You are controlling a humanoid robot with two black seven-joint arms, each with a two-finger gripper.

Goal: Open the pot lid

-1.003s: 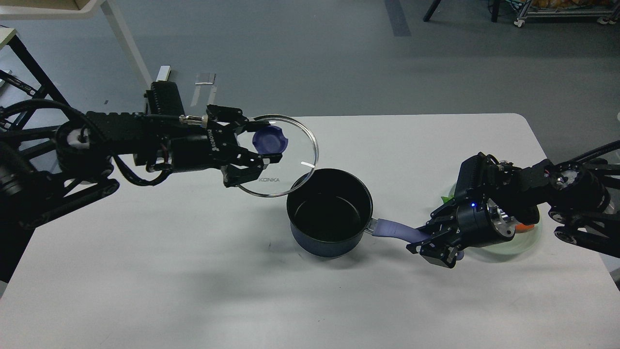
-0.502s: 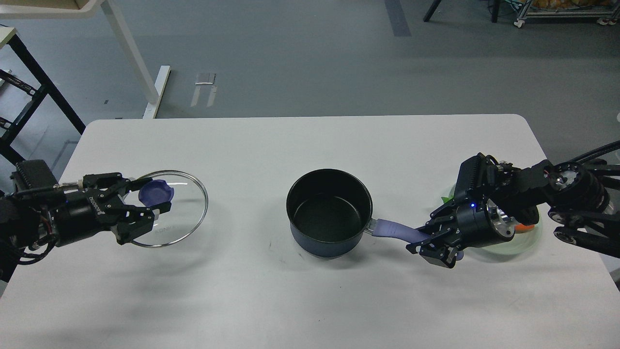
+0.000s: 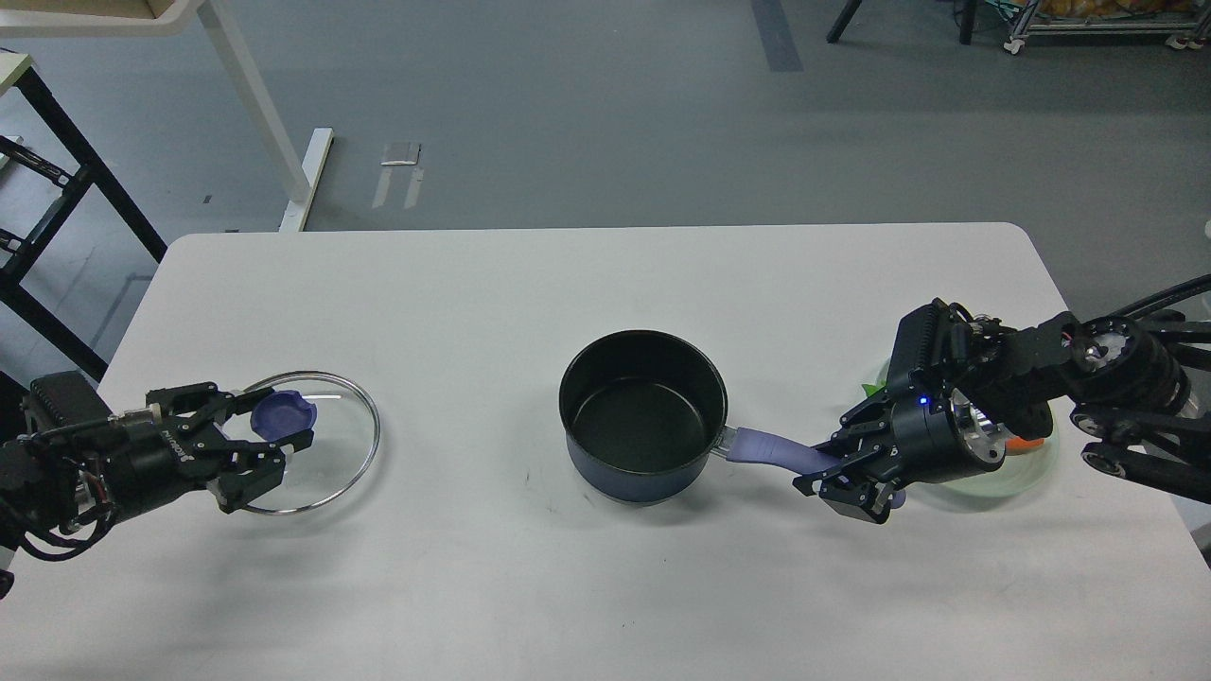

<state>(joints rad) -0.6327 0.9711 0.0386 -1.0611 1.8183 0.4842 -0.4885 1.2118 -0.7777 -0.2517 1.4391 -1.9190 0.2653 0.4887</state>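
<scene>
The dark-blue pot [image 3: 643,416] stands uncovered at the table's middle, its black inside showing. Its lavender handle [image 3: 768,446] points right. My right gripper [image 3: 845,476] is shut on the handle short of its tip, which shows past the fingers. The clear glass lid [image 3: 336,445] is far left of the pot, low over the table near its left edge; I cannot tell whether it touches the table. My left gripper [image 3: 268,424] is shut on the lid's blue-purple knob [image 3: 284,411].
A pale green plate [image 3: 1008,480] lies under my right wrist at the table's right edge. The white table [image 3: 473,303] spreads around the pot. Table legs and a black frame stand on the floor at the far left.
My left gripper has carried the lid from just above and left of the pot, far to the left and down near the table's left edge. The right gripper and the pot have not moved.
</scene>
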